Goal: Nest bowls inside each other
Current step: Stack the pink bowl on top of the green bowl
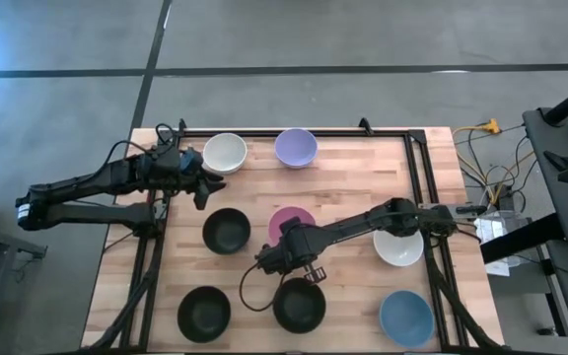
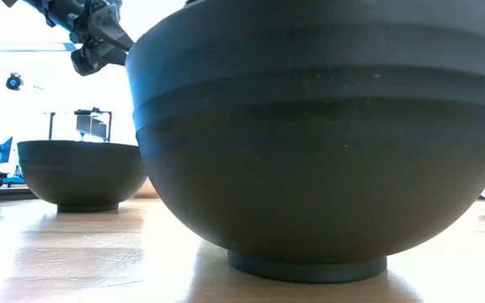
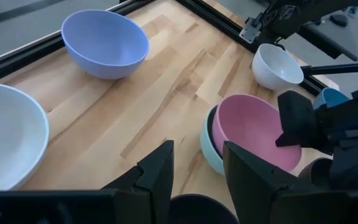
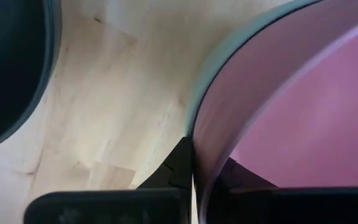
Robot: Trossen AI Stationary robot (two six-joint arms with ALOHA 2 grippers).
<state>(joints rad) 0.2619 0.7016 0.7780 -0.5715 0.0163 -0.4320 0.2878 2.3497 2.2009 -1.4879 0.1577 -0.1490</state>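
Item: smooth glossy pink round bowl (image 3: pixel 253 134), seated inside a mint-green bowl (image 3: pixel 209 148) of the same form at the middle of the table. Only a dark bowl's rim and the green rim and outer wall show around it, so these three are judged already nested.

Held by: right gripper (image 4: pixel 194 168), its dark fingers clamped on the pink bowl's thin rim, one inside the wall and one outside. A rim pinch suits a deep, slick-walled bowl with no handle; whether the grip serves to seat or lift the bowl cannot be told.

Near: three matte black round bowls, each on a short foot ring; one (image 1: pixel 227 231) just beside the nested three, one (image 1: pixel 204 313) at the front edge, one (image 1: pixel 299 305) near the right gripper. All stand alone, upright and apart.

Far edge: cream-white bowl (image 1: pixel 224 152) and lavender bowl (image 1: pixel 296 148), side by side, not touching. The left gripper (image 1: pixel 208 182) hovers beside the cream-white bowl, fingers apart and holding nothing.

Right side: white bowl (image 1: pixel 398 247) partly under the right arm; blue bowl (image 1: pixel 405 318) at the front corner.

Support: pale butcher-block wooden table (image 1: pixel 353 187), visible grain, edged by a black metal frame (image 1: pixel 420 168).

Judgement: seven bowls not yet stacked.
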